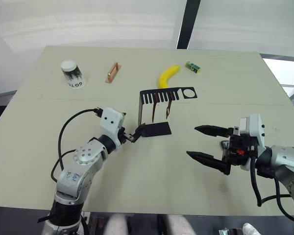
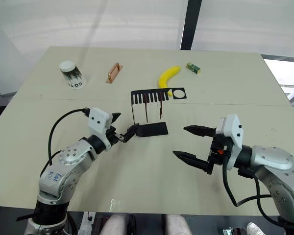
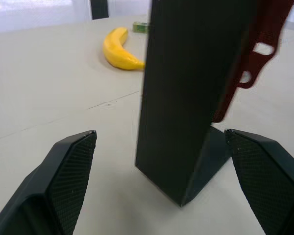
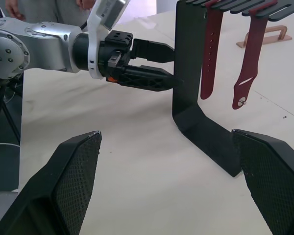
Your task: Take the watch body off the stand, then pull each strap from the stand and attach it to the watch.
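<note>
The right gripper (image 1: 208, 146) hovers over the table (image 1: 152, 171) with jaws wide apart and empty, well apart from the stand (image 1: 146, 110). The left gripper (image 2: 123, 128) has its jaws apart around the stand's upright wall, near the base. Two straps (image 4: 210, 54) hang from the shelf slots; their upper ends are hidden. I cannot make out the watch body. Behind lie a banana (image 1: 168, 76) and a cup (image 1: 71, 73).
</note>
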Tool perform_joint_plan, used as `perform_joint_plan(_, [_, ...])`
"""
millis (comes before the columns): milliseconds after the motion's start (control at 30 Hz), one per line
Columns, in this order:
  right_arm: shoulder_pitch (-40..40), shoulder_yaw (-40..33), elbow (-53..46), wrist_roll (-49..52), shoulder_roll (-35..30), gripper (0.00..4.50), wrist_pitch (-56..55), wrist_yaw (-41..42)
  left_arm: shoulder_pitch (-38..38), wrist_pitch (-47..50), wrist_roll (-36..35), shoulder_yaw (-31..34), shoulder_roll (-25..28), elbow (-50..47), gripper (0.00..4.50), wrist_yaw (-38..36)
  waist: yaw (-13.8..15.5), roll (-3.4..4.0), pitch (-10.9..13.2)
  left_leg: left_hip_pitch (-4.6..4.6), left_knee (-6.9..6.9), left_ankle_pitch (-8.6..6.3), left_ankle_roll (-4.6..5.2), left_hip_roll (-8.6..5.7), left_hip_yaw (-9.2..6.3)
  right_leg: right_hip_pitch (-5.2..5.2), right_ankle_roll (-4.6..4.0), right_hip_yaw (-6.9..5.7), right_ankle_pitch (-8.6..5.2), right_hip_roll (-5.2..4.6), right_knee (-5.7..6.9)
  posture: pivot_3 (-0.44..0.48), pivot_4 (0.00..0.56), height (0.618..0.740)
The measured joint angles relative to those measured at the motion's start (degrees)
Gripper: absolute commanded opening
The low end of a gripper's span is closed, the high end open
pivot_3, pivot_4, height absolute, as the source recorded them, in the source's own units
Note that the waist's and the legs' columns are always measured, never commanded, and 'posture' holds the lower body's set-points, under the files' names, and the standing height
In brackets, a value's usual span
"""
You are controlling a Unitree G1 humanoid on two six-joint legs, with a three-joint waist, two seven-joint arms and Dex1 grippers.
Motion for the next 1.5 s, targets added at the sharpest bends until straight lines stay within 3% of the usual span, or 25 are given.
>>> perform_joint_plan(400, [-0.97, 0.73, 1.43, -1.59, 0.59, 4.48, -0.53, 0.00, -2.44, -3.27, 4.61, -0.60, -5.58, 6.17, 4.50, 1.94, 0.03, 0.00, 0.00, -0.01, 0.01, 0.00, 0.00, 0.00, 0.01, -0.01, 0.00, -0.01, 0.00, 0.00, 0.03, 0.000, 0.150, 0.740])
perform_joint_plan(533, [-1.51, 1.71, 1.43, -1.60, 0.78, 4.50, -0.49, -0.08, -2.44, -4.77, 5.87, -1.61, -6.16, 6.61, 3.27, 1.82, 0.08, 0.00, 0.00, -0.01, 0.01, 0.00, 0.00, 0.00, 0.01, -0.01, 0.00, -0.01, 0.00, -0.01, 0.03, 0.000, 0.150, 0.740])
perform_joint_plan(600, [-1.53, 1.77, 1.44, -1.60, 0.80, 4.50, -0.46, -0.30, -2.44, -5.31, 6.43, -2.00, -6.60, 6.64, 2.36, 1.77, 0.07, 0.00, 0.00, -0.02, 0.01, 0.00, 0.00, 0.00, 0.00, -0.01, 0.00, -0.01, 0.00, -0.01, 0.03, 0.000, 0.150, 0.740])
perform_joint_plan(1333, [-2.16, 1.77, 1.17, -0.68, 0.80, 4.50, 0.18, -1.48, -4.16, -7.03, 12.00, -4.11, -8.70, 6.83, 2.36, 2.24, 0.10, 0.00, 0.00, -0.03, 0.01, 0.00, 0.00, 0.00, 0.01, -0.01, 0.00, 0.00, 0.00, -0.01, 0.03, 0.000, 0.150, 0.740])
perform_joint_plan(1433, [-2.15, 1.77, 1.17, -0.46, 0.79, 4.50, 0.30, -1.61, -4.16, -7.03, 12.31, -4.08, -9.01, 6.84, 1.48, 2.26, 0.09, 0.00, 0.00, -0.02, 0.01, 0.00, 0.00, 0.00, 0.01, -0.01, 0.00, 0.00, 0.00, -0.01, 0.03, 0.000, 0.150, 0.740])
perform_joint_plan(1500, [-2.10, 1.77, 1.11, -0.37, 0.78, 4.50, 0.38, -1.78, -4.16, -7.03, 12.37, -4.14, -9.07, 6.86, 0.52, 2.21, 0.10, 0.00, 0.00, -0.02, 0.01, 0.00, 0.00, 0.00, 0.01, -0.01, 0.00, 0.00, 0.00, -0.01, 0.03, 0.000, 0.150, 0.740])
